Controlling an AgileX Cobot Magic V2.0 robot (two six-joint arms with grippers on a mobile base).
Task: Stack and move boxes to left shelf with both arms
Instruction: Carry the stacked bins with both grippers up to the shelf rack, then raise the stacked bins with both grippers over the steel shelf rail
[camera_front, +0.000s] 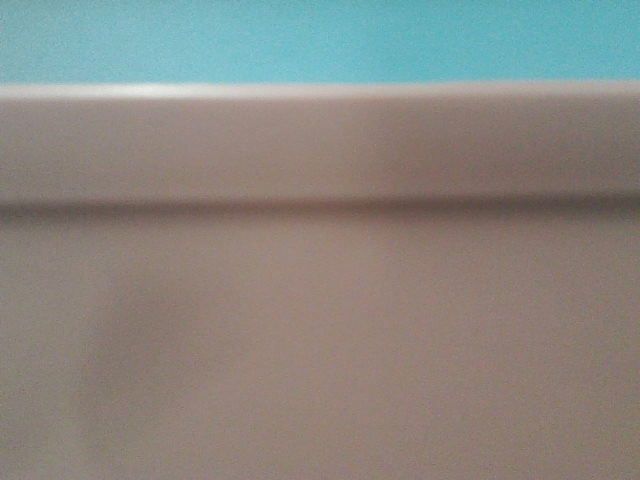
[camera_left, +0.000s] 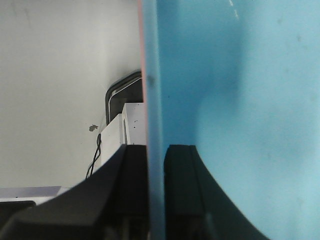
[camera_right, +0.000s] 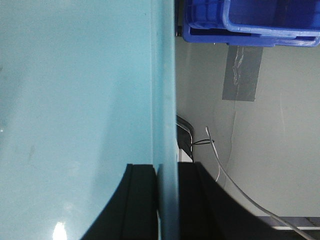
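Sky-blue box (camera_left: 235, 115), nested in the pink box (camera_front: 320, 330), fills much of the wrist views. Left hand (camera_left: 156, 190) and right hand (camera_right: 167, 200) each pinch a thin stiff wall; light, slick plastic probably, best gripped at rims.

Between the matt black fingers (camera_right: 142, 205), the sky-blue bin (camera_right: 75, 100) wall is smooth, faintly glossy plastic. The salmon-pink bin (camera_front: 320, 330) looks matt plastic.

The front view was filled by a salmon-pink bin (camera_front: 320, 330) below a band of sky-blue bin (camera_front: 320, 40). Both wrist views showed black fingers (camera_left: 182, 195) against that light blue plastic; dark blue storage bins (camera_right: 250, 22) and grey tape (camera_right: 243, 72) appeared beyond.
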